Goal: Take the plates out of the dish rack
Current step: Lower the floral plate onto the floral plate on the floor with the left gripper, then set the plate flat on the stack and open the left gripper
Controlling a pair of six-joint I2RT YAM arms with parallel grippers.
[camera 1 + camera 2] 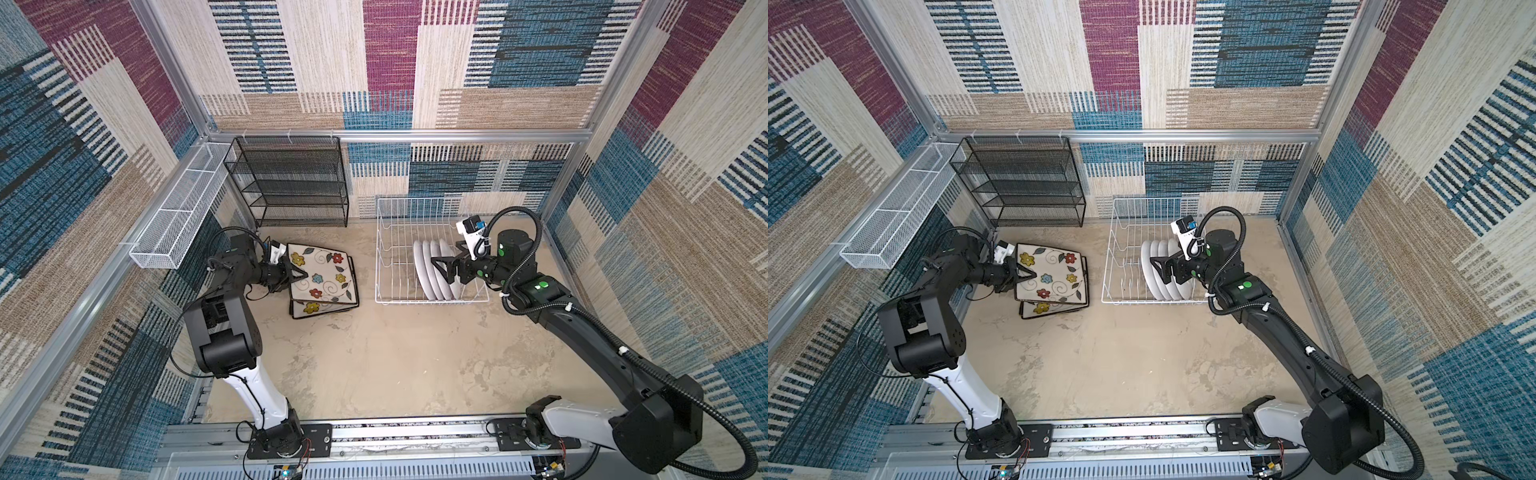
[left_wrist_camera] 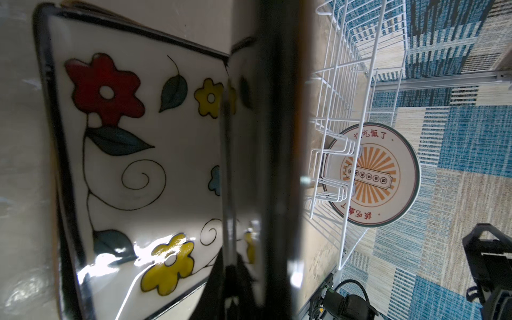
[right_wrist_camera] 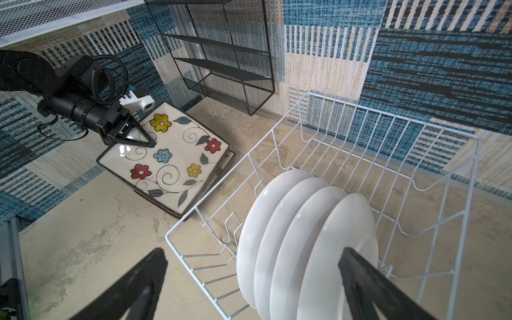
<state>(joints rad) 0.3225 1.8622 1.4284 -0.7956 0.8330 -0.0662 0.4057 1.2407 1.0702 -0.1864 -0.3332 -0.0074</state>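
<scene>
My left gripper is shut on the near-left edge of a square floral plate. It holds the plate tilted over a stack of square plates left of the dish rack. In the left wrist view the held plate shows edge-on beside the floral plate under it. Several round plates stand upright in the rack, white backs towards my right arm. One printed orange face shows. My right gripper hangs open just above them, a finger on either side.
A black mesh shelf unit stands against the back wall to the left of the rack. A long white mesh basket hangs on the left wall. Patterned walls close in the table on three sides.
</scene>
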